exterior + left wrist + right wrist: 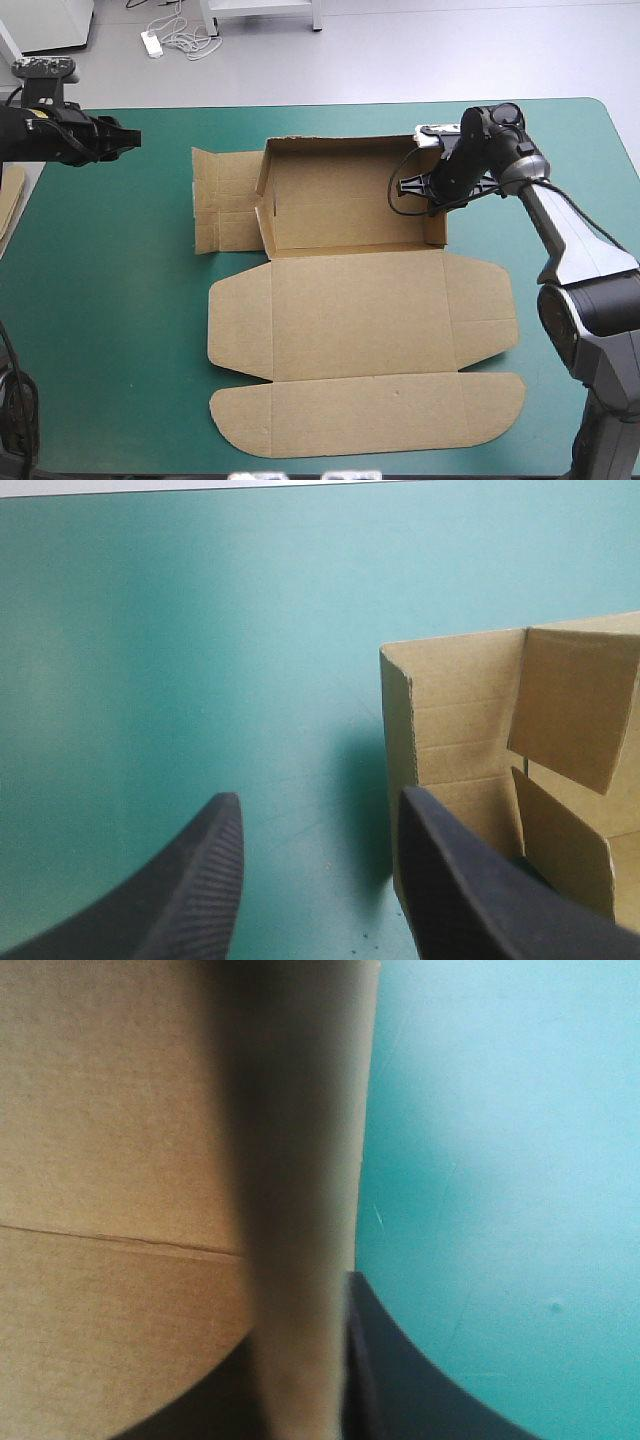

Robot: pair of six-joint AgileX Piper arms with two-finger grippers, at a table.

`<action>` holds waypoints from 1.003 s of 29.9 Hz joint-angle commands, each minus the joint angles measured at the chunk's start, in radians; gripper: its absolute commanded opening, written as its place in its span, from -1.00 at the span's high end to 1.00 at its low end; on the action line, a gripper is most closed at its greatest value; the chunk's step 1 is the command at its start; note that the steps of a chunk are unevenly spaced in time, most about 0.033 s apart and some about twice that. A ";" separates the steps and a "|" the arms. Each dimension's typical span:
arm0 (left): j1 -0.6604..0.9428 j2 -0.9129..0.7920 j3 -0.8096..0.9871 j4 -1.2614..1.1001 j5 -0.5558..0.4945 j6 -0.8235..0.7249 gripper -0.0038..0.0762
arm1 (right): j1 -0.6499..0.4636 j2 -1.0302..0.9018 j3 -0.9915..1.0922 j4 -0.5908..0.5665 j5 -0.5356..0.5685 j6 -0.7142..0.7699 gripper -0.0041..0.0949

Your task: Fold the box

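The brown box (pixel 360 330) lies in the middle of the teal-green surface (pixel 110 300). Its far half stands as an open tray (pixel 345 205) with raised walls. The lid (pixel 370 400) lies flat toward the near edge, and a side panel (pixel 222 200) lies flat at the tray's left. The right tool (pixel 437 190) is clenched on the tray's right wall (pixel 300 1210), with the board between its black fingers. The left tool (pixel 128 138) hovers near the far left corner, released, its fingers (pixel 200 880) apart. More board (pixel 10 205) shows at the left edge.
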 commanded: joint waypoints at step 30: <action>-0.004 -0.035 -0.028 -0.025 -0.036 -0.002 0.03 | 0.081 -0.293 0.116 -0.223 -0.318 0.016 -0.15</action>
